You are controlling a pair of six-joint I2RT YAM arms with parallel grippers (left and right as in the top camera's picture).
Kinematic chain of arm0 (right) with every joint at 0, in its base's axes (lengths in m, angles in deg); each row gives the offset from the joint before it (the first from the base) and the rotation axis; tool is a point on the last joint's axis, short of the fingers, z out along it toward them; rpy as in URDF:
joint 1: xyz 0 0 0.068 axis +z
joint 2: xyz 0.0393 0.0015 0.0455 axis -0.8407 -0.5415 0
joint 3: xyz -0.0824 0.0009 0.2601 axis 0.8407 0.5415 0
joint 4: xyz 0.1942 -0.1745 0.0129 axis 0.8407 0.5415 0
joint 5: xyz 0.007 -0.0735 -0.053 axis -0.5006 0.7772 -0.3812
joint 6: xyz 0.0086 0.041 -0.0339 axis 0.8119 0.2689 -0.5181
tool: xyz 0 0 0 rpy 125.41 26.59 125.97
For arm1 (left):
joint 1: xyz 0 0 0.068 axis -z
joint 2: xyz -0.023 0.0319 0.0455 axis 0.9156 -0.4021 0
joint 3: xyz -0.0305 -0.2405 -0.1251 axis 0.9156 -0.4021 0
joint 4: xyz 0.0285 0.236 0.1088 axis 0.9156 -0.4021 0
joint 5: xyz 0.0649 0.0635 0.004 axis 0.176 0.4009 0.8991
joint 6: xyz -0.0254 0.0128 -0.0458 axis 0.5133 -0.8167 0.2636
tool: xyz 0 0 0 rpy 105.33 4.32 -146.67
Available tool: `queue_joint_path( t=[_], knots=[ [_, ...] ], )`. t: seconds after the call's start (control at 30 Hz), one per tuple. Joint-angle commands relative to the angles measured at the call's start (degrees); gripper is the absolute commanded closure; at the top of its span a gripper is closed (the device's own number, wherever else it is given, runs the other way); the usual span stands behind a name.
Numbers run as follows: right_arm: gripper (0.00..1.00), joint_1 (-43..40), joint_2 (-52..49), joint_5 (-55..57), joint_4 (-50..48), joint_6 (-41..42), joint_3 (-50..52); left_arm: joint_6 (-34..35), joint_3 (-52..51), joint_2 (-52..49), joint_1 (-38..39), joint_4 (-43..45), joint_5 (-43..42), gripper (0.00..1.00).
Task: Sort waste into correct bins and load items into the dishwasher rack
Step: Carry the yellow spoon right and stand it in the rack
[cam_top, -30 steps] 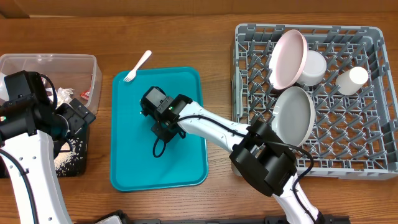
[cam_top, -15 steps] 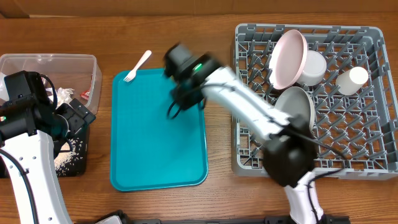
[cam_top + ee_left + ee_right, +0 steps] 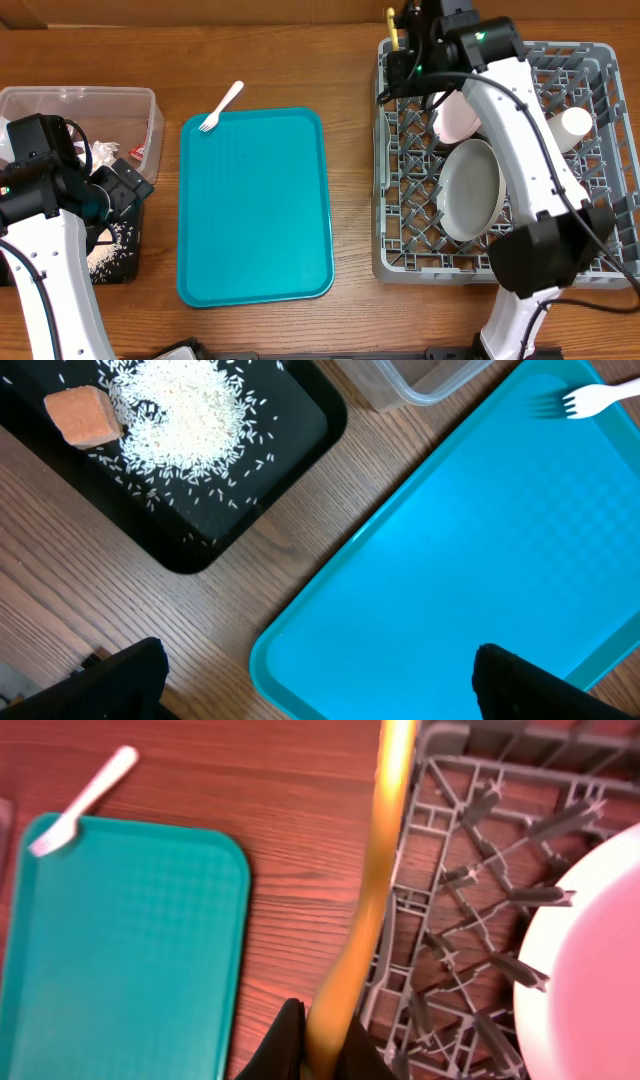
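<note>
My right gripper [image 3: 405,58] is shut on the yellow spoon [image 3: 391,22], which it holds by the handle over the far left corner of the grey dishwasher rack [image 3: 600,265]. In the right wrist view the spoon [image 3: 385,850] runs up from the pinched jaws [image 3: 325,1045] along the rack's edge [image 3: 440,745]. A pinkish plate [image 3: 458,118] and a grey-green plate [image 3: 470,190] stand in the rack, with a white cup [image 3: 578,122] beside them. My left gripper [image 3: 320,672] hangs open to the left of the teal tray. The black tray [image 3: 250,450] holds rice [image 3: 180,410] and an orange cube [image 3: 85,417].
A pale fork [image 3: 222,105] lies across the far left corner of the teal tray [image 3: 255,210]. The clear tub [image 3: 80,110] with white napkins and a wrapper stands at the far left, behind the black tray [image 3: 115,255].
The right arm has swung from above the teal tray to the rack's far left corner, the spoon in its jaws. The left arm has not moved.
</note>
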State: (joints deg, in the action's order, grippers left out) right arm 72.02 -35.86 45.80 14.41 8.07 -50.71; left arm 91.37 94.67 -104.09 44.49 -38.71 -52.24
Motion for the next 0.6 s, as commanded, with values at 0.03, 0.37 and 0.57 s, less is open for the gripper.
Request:
queue_joint_path(
  t=[0.03, 0.37, 0.57],
  knots=[
    [0.96, 0.22, -4.74, -0.17, -0.24, 0.26, 0.09, 0.81, -0.13, 0.07, -0.31, 0.07, 0.76, 0.0],
    [0.96, 0.22, -8.37, 5.64, -1.81, 2.67, 0.09, 0.81, -0.13, 0.07, -0.31, 0.07, 0.76, 0.0],
    [0.92, 0.15, -8.41, 6.21, -1.38, 2.62, 0.44, 0.81, -0.13, 0.07, -0.31, 0.07, 0.76, 0.0]
  ],
)
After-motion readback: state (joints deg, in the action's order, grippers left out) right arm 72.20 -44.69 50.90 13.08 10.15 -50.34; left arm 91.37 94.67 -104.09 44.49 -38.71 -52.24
